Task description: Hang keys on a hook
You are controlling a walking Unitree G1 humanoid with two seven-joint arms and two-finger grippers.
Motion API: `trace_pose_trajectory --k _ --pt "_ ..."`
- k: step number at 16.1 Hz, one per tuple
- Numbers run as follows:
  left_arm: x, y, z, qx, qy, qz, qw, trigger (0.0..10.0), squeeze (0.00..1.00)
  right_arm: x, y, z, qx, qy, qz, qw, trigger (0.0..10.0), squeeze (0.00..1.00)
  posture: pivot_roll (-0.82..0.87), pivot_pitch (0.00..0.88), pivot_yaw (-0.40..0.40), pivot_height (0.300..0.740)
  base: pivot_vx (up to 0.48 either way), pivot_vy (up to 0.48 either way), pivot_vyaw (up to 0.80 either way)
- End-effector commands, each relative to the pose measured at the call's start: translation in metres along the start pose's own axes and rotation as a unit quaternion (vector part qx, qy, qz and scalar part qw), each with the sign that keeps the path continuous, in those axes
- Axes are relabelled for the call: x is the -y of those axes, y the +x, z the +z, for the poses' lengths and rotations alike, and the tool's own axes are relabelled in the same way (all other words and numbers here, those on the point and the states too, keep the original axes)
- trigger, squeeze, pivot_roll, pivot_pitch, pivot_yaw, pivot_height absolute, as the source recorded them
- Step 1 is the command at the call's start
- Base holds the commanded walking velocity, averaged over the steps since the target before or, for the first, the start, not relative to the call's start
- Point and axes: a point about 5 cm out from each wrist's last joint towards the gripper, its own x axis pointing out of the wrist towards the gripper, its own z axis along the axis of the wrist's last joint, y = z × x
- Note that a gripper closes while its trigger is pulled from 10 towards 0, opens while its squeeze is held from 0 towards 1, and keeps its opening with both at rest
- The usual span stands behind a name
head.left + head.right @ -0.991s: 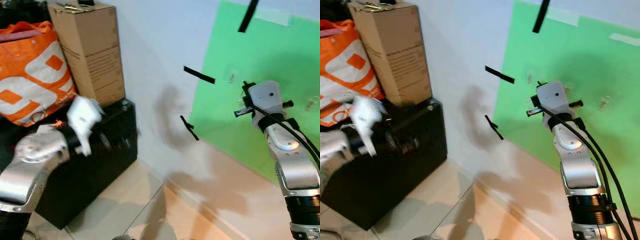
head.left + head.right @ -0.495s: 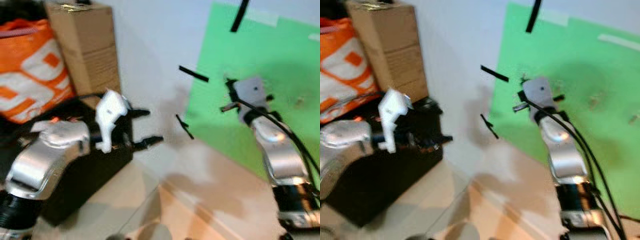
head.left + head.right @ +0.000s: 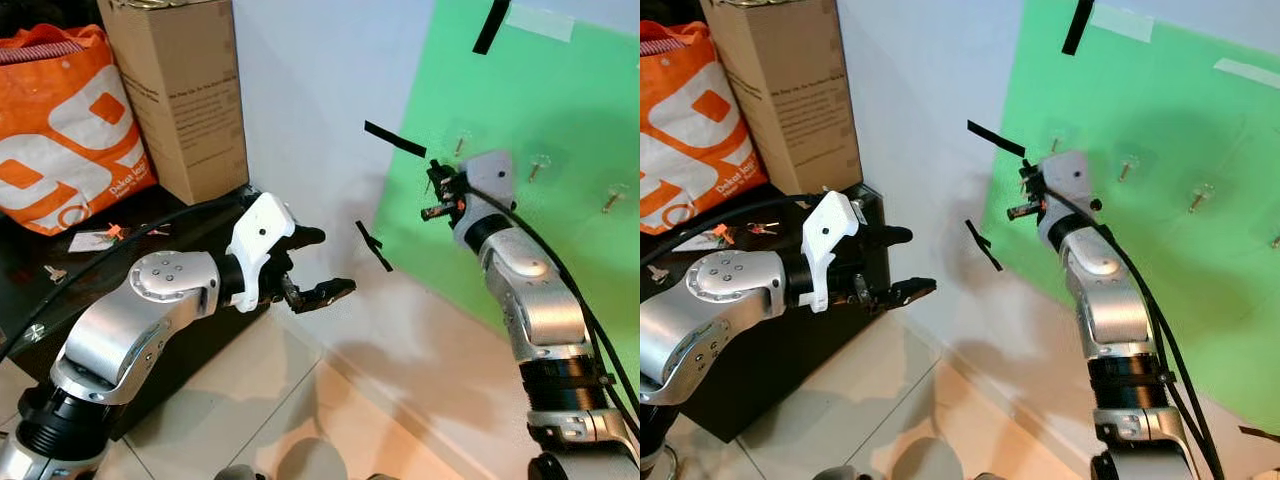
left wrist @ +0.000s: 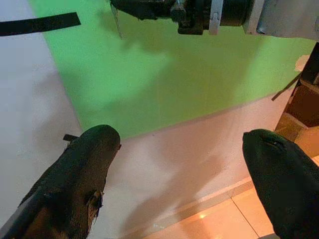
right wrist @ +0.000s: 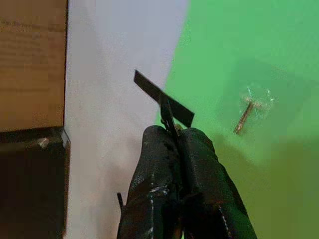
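1. Up by the wall, the right gripper (image 5: 174,134) is raised in front of a green sheet (image 3: 1160,220) that is stuck on the wall.
2. Its two black fingers are pressed tight together, and a thin dark bit pokes out from between the tips. It may be the keys, but it is too small to be sure.
3. A small hook (image 5: 245,115) sticks out of the green sheet, near the fingertips but apart from them.
4. More hooks (image 3: 536,166) sit in a row on the sheet.
5. Lower down, the left gripper (image 3: 318,263) reaches toward the wall with its fingers spread wide and nothing between them.
6. A brown box (image 3: 180,95) and an orange bag (image 3: 65,135) stand on a black cabinet (image 3: 170,340).
7. Black tape strips (image 3: 395,140) are stuck on the wall.
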Motion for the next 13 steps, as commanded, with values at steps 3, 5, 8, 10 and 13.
trace_pose_trajectory --k 3,5,8,10,13 --pt "-0.006 -0.013 0.002 0.001 -0.001 0.021 1.000 10.0 0.00 0.009 0.009 0.011 0.010 0.058 -0.012 0.998 10.0 0.00 0.02 0.023 -0.046 0.740 0.000 0.000 0.00" --pt "-0.008 -0.019 -0.001 -0.001 -0.002 0.024 1.000 10.0 0.00 0.013 0.015 0.013 0.011 0.081 -0.013 0.997 10.0 0.00 0.03 0.027 -0.047 0.740 0.000 0.000 0.00" --pt "-0.013 -0.041 -0.008 -0.008 -0.004 0.028 1.000 10.0 0.00 0.019 0.019 0.016 0.008 0.090 -0.023 0.996 10.0 0.00 0.03 0.030 -0.055 0.740 0.000 0.000 0.00" --pt "-0.017 -0.053 -0.013 -0.010 -0.005 0.031 0.999 10.0 0.00 0.023 0.016 0.016 0.005 0.095 -0.024 0.995 10.0 0.00 0.03 0.029 -0.056 0.740 0.000 0.000 0.00" --pt "-0.017 -0.053 -0.017 -0.012 -0.007 0.027 1.000 10.0 0.00 0.038 0.008 0.011 -0.007 0.089 -0.034 0.995 10.0 0.00 0.03 0.031 -0.056 0.740 0.000 0.000 0.00"
